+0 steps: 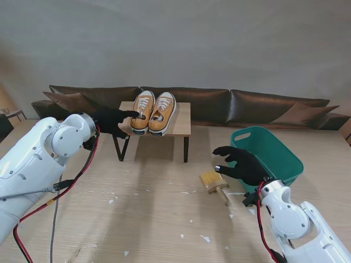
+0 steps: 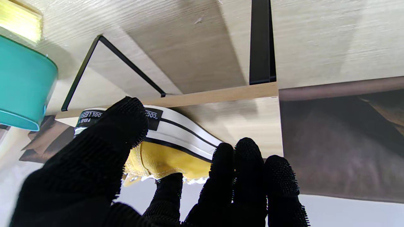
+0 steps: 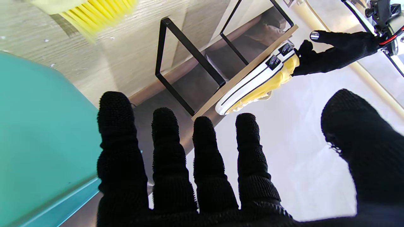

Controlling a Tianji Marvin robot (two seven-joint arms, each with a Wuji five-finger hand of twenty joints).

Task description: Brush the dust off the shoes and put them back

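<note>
So from the stand camera: the pair of yellow shoes (image 1: 153, 112) sits side by side on a little wooden rack (image 1: 182, 121) with black legs, far side of the table (image 1: 137, 219) from me, toes pointing away from me. The left hand (image 1: 112, 120) is up at the heel side of the left shoe (image 1: 142, 111), fingers reaching onto it, touching but not actually gripping yet. The right hand (image 1: 241, 163) hovers spread out with nothing in it, just beside the brush (image 1: 215, 183), which lies flat on the table nearer to me. A teal basket (image 1: 274, 156) sits to the right of that hand. Bits of white debris (image 1: 204, 238) are scattered over the table, and a dark brown sofa (image 1: 247, 107) runs along behind.

Left wrist camera: the black gloved fingers (image 2: 249, 170) and thumb sit either side of the yellow shoe (image 2: 167, 157), thumb over the white sole edge with the label. Looks like the hand is still open and reaching in, fingers not fully closed. Rack board (image 2: 221, 94) is right against the sole.

Right wrist camera: right hand's fingers (image 3: 170, 151) are splayed wide, holding nothing. Brush bristles (image 3: 98, 12) show at the edge, teal basket (image 3: 41, 135) close by, and the shoes (image 3: 262, 85) with the left hand (image 3: 334, 53) on them are well apart across the table.
</note>
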